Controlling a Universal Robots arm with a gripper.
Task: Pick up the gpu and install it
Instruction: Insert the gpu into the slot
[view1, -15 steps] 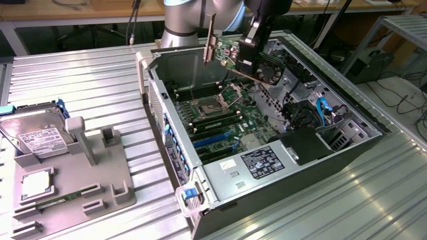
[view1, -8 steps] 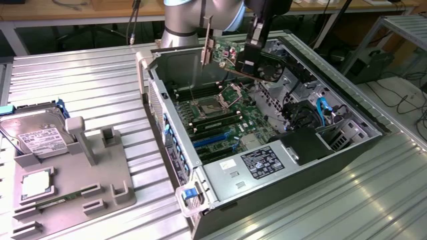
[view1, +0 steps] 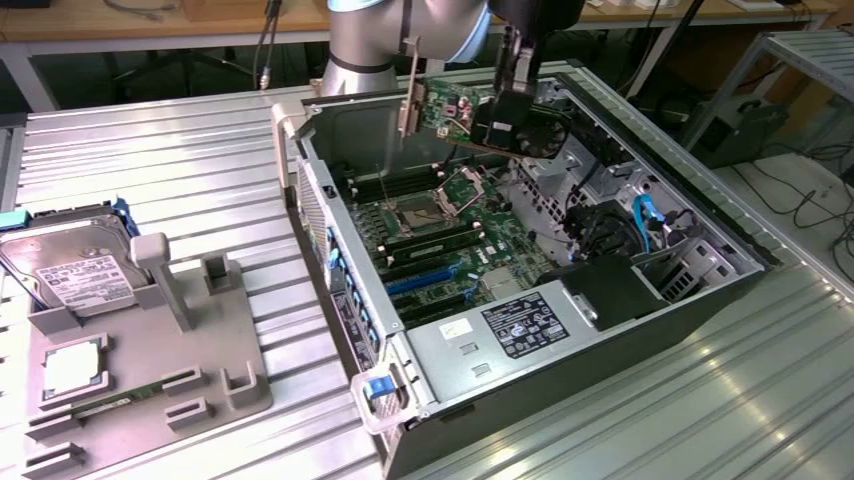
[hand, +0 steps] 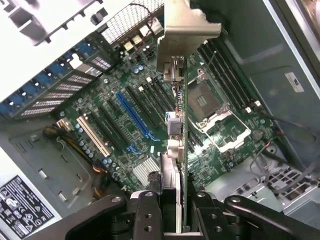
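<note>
Hanging over open PC case (view1: 574, 400), fingers (hand: 146, 216) clamping gpu (view1: 454, 106) upright

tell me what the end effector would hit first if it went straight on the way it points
The gpu in the end effector leads, so that card would probably reach the motherboard first, somewhere between the blue slot and the CPU socket; depth is hard to judge.

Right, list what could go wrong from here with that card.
1. The gripper pinches the card by one edge above the open case; it may tilt or slip.
2. In the wrist view the card sits at an angle to the blue slot; lowered so, it could scrape the motherboard.
3. Its metal bracket could catch the case wall.
</note>
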